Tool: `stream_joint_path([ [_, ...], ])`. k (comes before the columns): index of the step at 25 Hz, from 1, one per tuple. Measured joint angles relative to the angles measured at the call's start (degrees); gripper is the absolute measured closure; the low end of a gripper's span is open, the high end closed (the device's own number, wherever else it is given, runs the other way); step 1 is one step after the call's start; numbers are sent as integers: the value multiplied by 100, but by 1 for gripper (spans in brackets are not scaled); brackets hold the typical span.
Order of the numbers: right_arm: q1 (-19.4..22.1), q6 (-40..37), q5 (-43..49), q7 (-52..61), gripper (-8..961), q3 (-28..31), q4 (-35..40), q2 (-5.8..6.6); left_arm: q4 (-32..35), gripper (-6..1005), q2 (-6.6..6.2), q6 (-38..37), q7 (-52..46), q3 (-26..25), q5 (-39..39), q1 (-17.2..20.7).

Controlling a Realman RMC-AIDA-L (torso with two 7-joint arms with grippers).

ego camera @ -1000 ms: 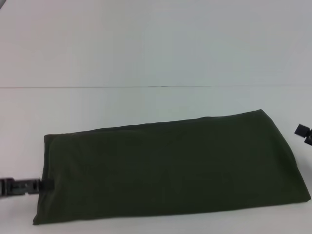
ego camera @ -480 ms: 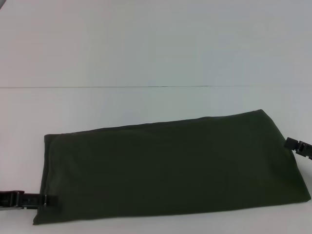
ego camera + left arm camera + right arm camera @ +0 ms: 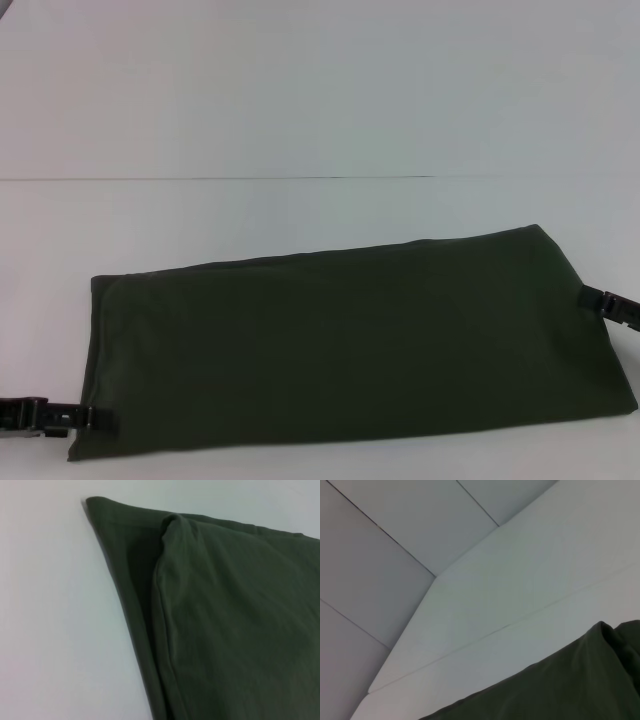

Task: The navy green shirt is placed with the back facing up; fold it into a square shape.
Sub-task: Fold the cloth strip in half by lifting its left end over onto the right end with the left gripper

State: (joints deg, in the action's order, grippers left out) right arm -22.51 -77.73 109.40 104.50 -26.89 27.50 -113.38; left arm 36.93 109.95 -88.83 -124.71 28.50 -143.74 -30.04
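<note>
Both grippers sit at the short ends of the navy green shirt (image 3: 350, 345). From the head camera, the left gripper (image 3: 100, 420) reaches in low at the shirt's left end, close to its near corner, with its black tip lying over the hem there; whether the fingers are parted or pressed onto cloth cannot be told. The right gripper (image 3: 590, 297) touches the shirt's right end, up toward its far corner, and only a short black piece of it shows, so its state cannot be told either.

The shirt lies on a white table (image 3: 300, 215), already folded into a long band that runs across the near part of the surface, its right end angled farther from the robot than its left. Beyond the shirt's far edge a thin dark seam line (image 3: 220, 179) crosses the white surface from side to side, and past that line the surface is the same plain white.

In the left wrist camera the shirt (image 3: 235, 615) shows a corner with an upper layer folded over a lower one, a narrow strip of the lower layer peeking out along the edge, all lying flat on the table (image 3: 55, 620). In the right wrist camera a rounded, bunched fold of the shirt (image 3: 570, 690) sits on the table (image 3: 530, 575), with pale grey wall panels (image 3: 385, 555) divided by dark joints behind it.
</note>
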Motion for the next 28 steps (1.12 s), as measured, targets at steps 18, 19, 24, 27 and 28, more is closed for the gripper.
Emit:
stream_joint_path([
  [18, -18, 65, 34, 0, 35, 0, 1, 0, -229, 124, 14, -174, -106, 160, -14, -185],
  [19, -31, 69, 38, 0, 35, 0, 0, 0, -231, 127, 17, -181, -106, 159, -16, -204],
  [24, -48, 74, 51, 0, 36, 0, -5, 0, -228, 142, 32, -154, -106, 163, -23, -238],
  [27, -51, 74, 57, 0, 37, 0, -7, 0, -210, 151, 33, -146, -108, 157, -23, -240],
  [28, -51, 74, 56, 0, 37, 0, -8, 0, -211, 154, 33, -146, -114, 157, -23, -240],
])
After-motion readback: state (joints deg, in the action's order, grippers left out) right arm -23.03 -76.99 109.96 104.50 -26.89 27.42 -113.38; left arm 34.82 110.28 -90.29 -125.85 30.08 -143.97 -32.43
